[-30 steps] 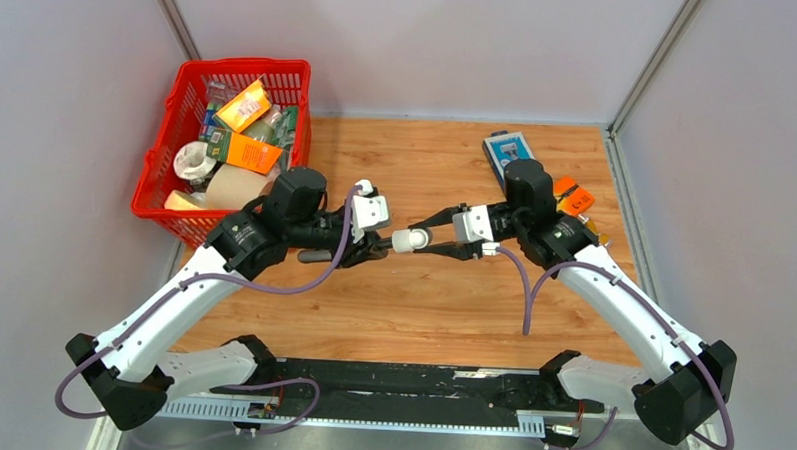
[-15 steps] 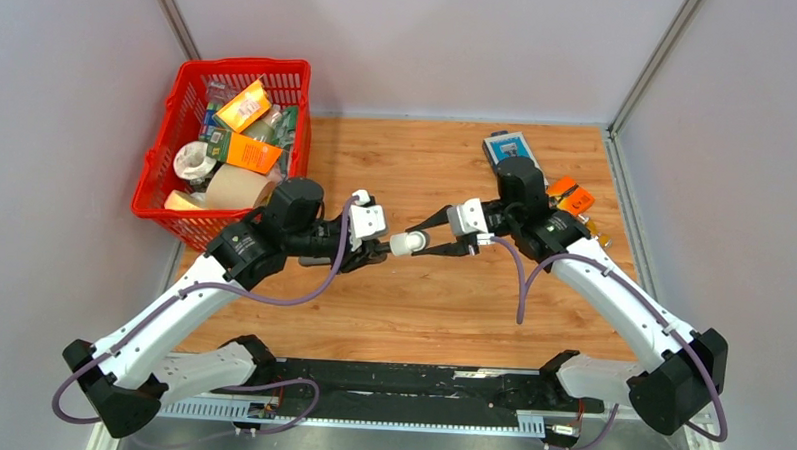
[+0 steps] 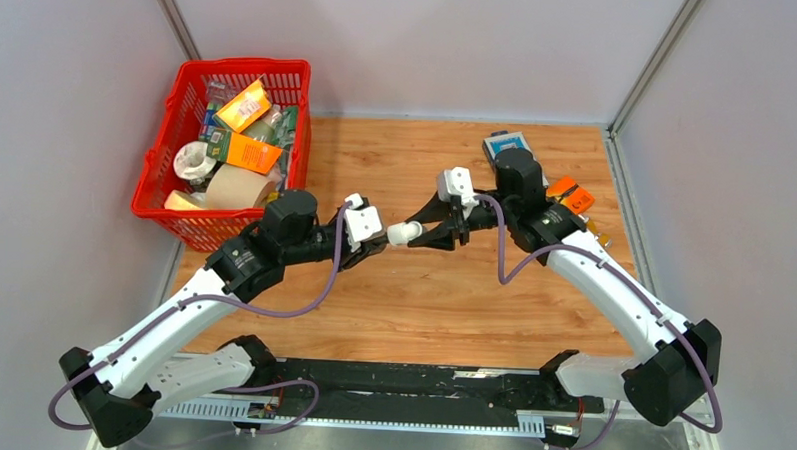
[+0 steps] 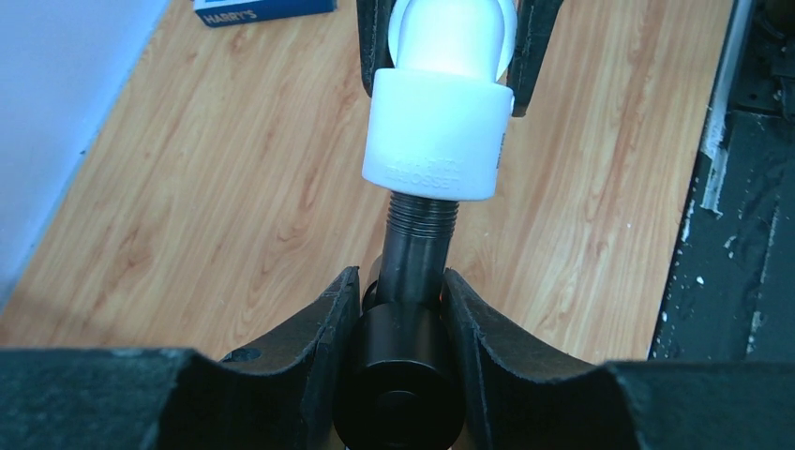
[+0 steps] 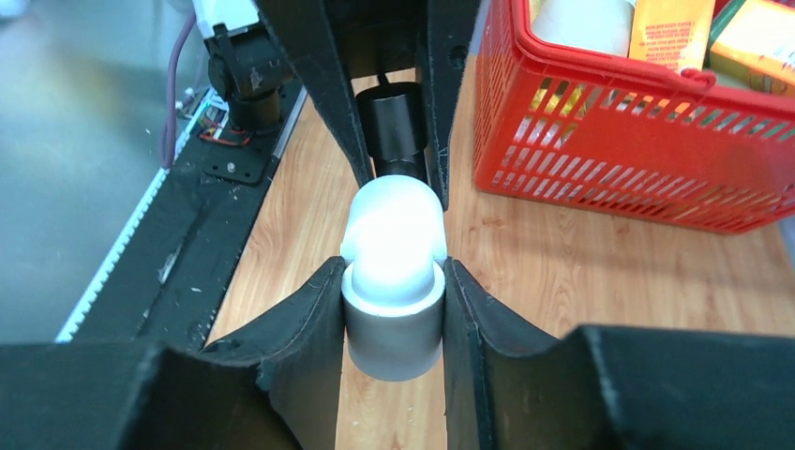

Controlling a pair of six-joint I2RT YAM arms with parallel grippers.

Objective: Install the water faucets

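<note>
Water faucet [image 4: 417, 248] and white elbow fitting [image 4: 438, 131] meet in the air, just right of the red basket [image 3: 161, 167].
The dark water faucet has a screw end, and that end goes into the round collar of the white elbow fitting. The left end effector [image 4: 401, 281] is closed on the thick black part of the faucet, one finger on each side. The right end effector [image 5: 394, 272] is closed on the fitting and squeezes its other end. Both point at each other above the wooden desk [image 3: 412, 306], near the basket's front right corner. The basket is full of boxes and packets. A blue box [image 3: 507, 147] lies on the desk, far to the right of the basket.
</note>
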